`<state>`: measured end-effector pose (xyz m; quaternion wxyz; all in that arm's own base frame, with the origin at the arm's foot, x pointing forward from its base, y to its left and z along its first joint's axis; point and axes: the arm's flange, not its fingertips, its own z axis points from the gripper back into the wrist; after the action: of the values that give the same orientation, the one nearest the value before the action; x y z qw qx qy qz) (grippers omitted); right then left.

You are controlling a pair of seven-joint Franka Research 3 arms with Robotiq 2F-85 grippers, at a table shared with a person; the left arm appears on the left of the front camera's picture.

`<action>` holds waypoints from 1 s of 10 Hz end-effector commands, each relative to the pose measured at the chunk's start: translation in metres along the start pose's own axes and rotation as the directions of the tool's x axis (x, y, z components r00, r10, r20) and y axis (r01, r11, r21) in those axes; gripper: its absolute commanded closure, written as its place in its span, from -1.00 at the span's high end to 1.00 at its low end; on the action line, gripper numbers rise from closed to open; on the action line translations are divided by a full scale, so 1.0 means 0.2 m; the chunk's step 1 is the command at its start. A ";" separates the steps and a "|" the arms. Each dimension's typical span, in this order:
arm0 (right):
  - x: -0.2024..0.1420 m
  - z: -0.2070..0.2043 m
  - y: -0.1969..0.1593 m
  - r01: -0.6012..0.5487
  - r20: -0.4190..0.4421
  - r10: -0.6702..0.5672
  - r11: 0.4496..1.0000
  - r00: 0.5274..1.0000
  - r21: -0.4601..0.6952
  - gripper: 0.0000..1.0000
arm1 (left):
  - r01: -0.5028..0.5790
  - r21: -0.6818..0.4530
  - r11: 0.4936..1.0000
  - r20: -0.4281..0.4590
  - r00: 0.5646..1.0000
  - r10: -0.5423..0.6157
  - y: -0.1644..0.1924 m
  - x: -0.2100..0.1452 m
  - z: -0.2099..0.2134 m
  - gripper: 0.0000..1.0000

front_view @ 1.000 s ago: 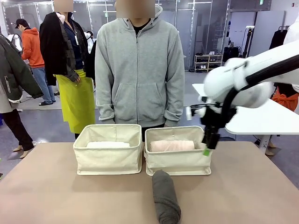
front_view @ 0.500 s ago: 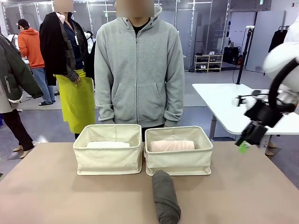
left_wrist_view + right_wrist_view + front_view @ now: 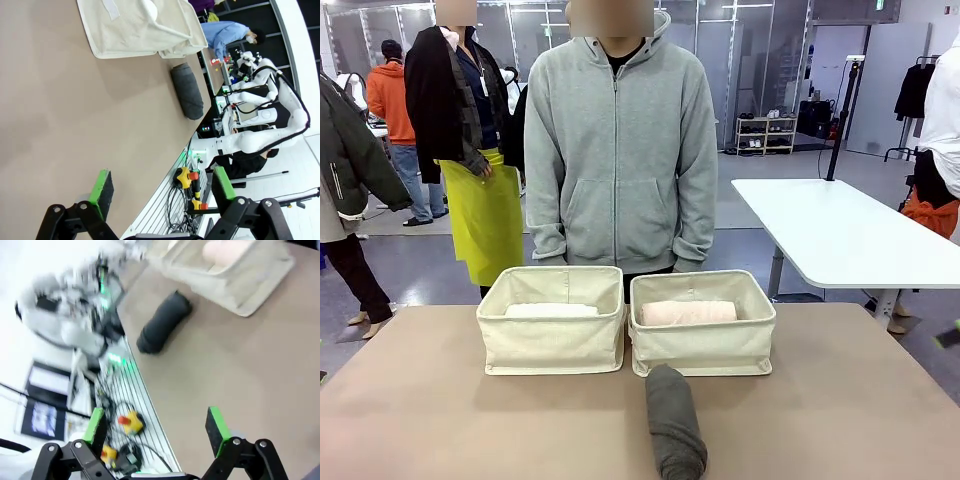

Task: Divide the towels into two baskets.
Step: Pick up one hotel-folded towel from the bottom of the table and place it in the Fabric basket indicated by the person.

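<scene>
Two cream baskets stand side by side at the far middle of the table. The left basket [image 3: 552, 347] holds a white towel [image 3: 552, 311]. The right basket [image 3: 702, 352] holds a pale pink towel [image 3: 688, 313]. A dark grey towel [image 3: 675, 422] lies on the table just in front of the right basket, pointing toward me. My left gripper [image 3: 162, 187] is open and empty above bare table, far from the grey towel [image 3: 187, 90] and a basket [image 3: 130, 30]. My right gripper [image 3: 155, 427] is open and empty too, well away from the grey towel [image 3: 162, 322] and the basket [image 3: 250, 280] with the pink towel [image 3: 227, 250].
A person in a grey hoodie [image 3: 620, 150] stands close behind the baskets, arms down. A white table [image 3: 830, 235] stands off to the back right. The near table edge [image 3: 145, 405] with cables and yellow button boxes runs below my right gripper.
The right arm has swung from over the right basket's near corner off to the right and out of the front view. Towels and baskets have not moved.
</scene>
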<state>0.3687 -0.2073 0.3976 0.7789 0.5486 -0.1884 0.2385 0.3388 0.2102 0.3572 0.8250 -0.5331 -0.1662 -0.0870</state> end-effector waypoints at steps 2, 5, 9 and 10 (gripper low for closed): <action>-0.28 0.16 -0.22 0.093 0.345 -0.113 0.993 0.932 0.073 1.00 | 0.003 -0.001 1.000 0.014 1.000 -0.003 -0.01 0.00 0.01 1.00; -0.33 0.15 -0.34 0.150 0.376 -0.178 0.983 0.909 0.102 1.00 | 0.003 -0.001 1.000 0.014 1.000 -0.003 -0.01 0.00 0.01 1.00; -0.42 0.21 -0.30 0.171 0.373 -0.191 0.982 0.908 0.087 1.00 | 0.003 -0.001 1.000 0.014 1.000 -0.003 -0.01 0.00 0.01 1.00; -0.42 0.21 -0.30 0.171 0.373 -0.191 0.982 0.908 0.087 1.00 | 0.003 -0.001 1.000 0.014 1.000 -0.003 -0.01 0.00 0.01 1.00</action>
<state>0.3375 -0.2776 0.3147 0.7281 0.6227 -0.2812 0.0543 0.3389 0.2102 0.3572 0.8250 -0.5331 -0.1661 -0.0871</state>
